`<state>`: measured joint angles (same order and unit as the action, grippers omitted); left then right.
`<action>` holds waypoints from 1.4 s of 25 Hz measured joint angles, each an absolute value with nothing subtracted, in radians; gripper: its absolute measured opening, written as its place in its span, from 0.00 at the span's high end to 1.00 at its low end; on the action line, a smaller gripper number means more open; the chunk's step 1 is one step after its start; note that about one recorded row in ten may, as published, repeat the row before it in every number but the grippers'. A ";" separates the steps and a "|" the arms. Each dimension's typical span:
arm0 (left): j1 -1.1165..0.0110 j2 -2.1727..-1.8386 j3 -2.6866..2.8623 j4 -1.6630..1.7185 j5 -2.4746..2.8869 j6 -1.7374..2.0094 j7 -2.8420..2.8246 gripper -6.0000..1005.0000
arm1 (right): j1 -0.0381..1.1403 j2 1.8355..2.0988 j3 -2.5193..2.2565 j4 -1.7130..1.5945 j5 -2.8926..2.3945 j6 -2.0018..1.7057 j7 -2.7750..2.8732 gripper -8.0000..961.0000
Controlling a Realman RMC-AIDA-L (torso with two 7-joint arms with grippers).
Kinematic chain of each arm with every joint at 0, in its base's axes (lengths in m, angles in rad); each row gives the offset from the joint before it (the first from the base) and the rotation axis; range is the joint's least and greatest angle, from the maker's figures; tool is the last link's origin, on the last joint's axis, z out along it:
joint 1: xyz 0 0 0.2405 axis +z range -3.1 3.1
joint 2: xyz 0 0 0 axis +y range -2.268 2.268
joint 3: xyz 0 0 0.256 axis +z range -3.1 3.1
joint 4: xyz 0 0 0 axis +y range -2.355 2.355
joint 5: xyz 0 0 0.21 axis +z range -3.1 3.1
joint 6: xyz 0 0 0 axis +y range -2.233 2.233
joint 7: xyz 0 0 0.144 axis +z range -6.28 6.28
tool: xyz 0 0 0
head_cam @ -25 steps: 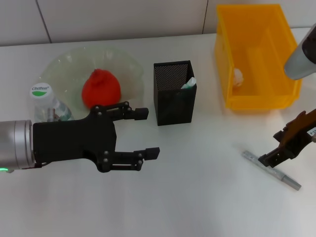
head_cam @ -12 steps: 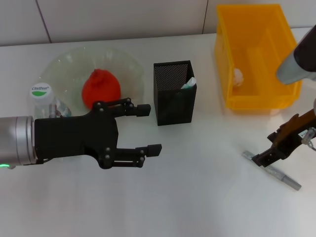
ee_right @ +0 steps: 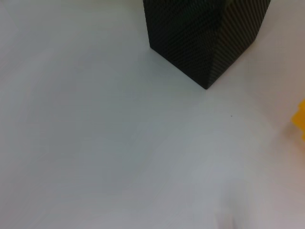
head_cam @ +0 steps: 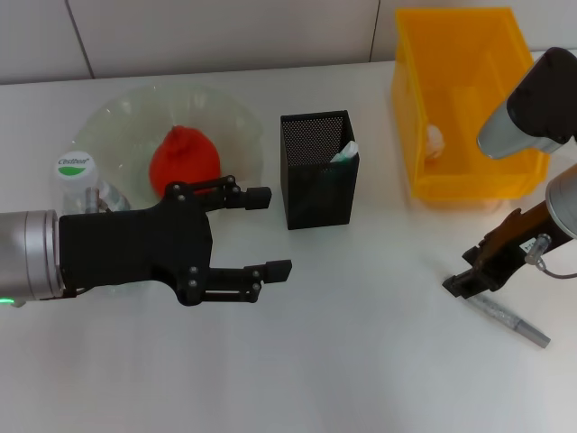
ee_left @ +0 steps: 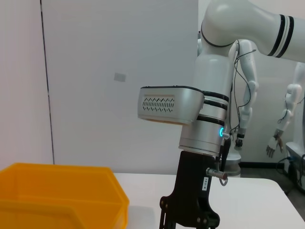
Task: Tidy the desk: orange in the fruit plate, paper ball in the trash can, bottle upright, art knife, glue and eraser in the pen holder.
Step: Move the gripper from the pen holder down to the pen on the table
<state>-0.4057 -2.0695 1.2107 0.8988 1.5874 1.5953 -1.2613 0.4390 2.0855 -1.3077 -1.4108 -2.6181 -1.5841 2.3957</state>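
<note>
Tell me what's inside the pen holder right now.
In the head view, one white and green item leans in a corner of the pen holder, its top poking above the rim. The mesh walls hide the rest of the inside, so anything lower down can't be seen.

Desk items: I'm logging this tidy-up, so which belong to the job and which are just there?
Job:
orange in fruit plate
bottle
pen holder
art knife under right gripper
yellow bin, holding a white lump

Just there:
left gripper, open, idle
</note>
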 joint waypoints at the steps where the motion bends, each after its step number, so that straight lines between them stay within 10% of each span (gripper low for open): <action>1: -0.406 -2.069 1.210 0.898 1.587 1.594 -1.260 0.19 | 0.443 2.085 -1.308 -1.400 -2.617 -1.578 2.399 0.41; 35: -0.399 -2.071 1.219 0.897 1.588 1.592 -1.246 0.19 | 0.442 2.086 -1.312 -1.306 -2.615 -1.521 2.417 0.47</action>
